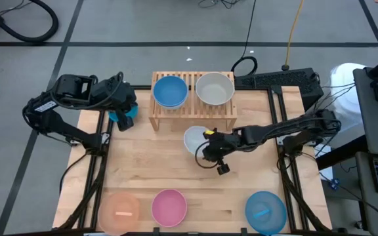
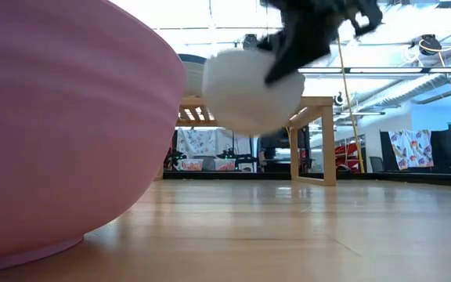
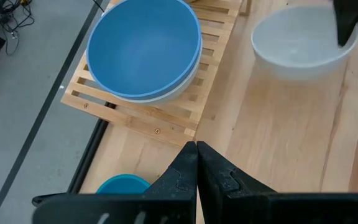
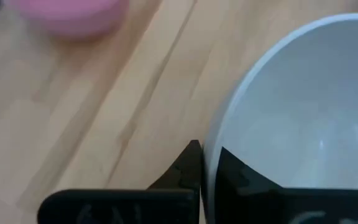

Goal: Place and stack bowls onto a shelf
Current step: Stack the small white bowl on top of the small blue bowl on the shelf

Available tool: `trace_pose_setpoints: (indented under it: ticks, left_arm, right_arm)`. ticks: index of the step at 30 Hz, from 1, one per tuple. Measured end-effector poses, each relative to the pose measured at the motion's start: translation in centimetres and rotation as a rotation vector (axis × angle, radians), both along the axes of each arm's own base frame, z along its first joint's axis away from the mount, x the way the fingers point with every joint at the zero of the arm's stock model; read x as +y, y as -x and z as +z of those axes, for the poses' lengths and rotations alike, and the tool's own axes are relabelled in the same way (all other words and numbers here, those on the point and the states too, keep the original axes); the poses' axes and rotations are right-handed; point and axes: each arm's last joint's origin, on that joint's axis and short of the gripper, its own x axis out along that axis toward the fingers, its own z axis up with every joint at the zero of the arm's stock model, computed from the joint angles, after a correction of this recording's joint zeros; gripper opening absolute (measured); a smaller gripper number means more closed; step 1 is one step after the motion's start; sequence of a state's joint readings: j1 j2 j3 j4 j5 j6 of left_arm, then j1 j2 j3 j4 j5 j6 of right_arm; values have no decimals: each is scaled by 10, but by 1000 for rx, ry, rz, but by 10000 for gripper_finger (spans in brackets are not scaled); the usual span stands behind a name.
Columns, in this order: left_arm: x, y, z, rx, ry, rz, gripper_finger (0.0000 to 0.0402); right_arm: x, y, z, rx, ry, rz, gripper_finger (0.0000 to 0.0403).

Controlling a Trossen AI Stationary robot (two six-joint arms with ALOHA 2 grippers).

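At the tabletop's (image 1: 176,174) middle, the white bowl (image 1: 194,139) is pinched at its rim by the right end effector (image 1: 210,147); it should be lifted level toward the shelf (image 1: 192,118) at twelve o'clock

Seven bowls sit in the overhead view: two blue (image 1: 170,90) (image 1: 266,211), one teal, one grey (image 1: 214,88), one white (image 1: 195,139), one pink (image 1: 169,205) and one peach (image 1: 119,210). Beneath the shelf's (image 1: 192,115) blue bowl, an eighth, pale rim (image 3: 180,86) shows. There is one shelf and two arms.
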State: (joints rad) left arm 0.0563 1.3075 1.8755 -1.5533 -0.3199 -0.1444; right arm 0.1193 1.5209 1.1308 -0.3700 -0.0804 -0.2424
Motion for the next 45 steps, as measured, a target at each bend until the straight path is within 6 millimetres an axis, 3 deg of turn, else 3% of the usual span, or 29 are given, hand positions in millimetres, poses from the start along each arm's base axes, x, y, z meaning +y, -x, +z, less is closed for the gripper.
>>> trace_pose_setpoints:
  ticks: [8, 14, 19, 23, 27, 34, 40, 45]
  left_arm:
    - [0, 0, 0, 0, 0, 0, 1]
    - [0, 0, 0, -3, 4, 6, 1]
    - [0, 0, 0, -3, 4, 6, 1]
    - [0, 0, 0, -3, 4, 7, 1]
    - [0, 0, 0, -5, 7, 11, 1]
    - [0, 0, 0, -9, 14, 22, 1]
    - [0, 0, 0, -16, 24, 38, 1]
    - [0, 0, 0, -17, 24, 39, 2]
  right_arm:
    - [-3, -4, 88, -131, 143, -42, 1]
    - [-20, -14, 148, -265, 179, -114, 1]
    - [-39, -22, 179, -322, 207, -157, 0]
    - [-59, -34, 187, -314, 233, -199, 0]
    - [-77, -50, 182, -284, 214, -195, 0]
    - [-105, -75, 168, -254, 240, -208, 0]
    - [-129, -89, 144, -191, 191, -200, 0]
    - [-140, -96, 128, -145, 250, -157, 0]
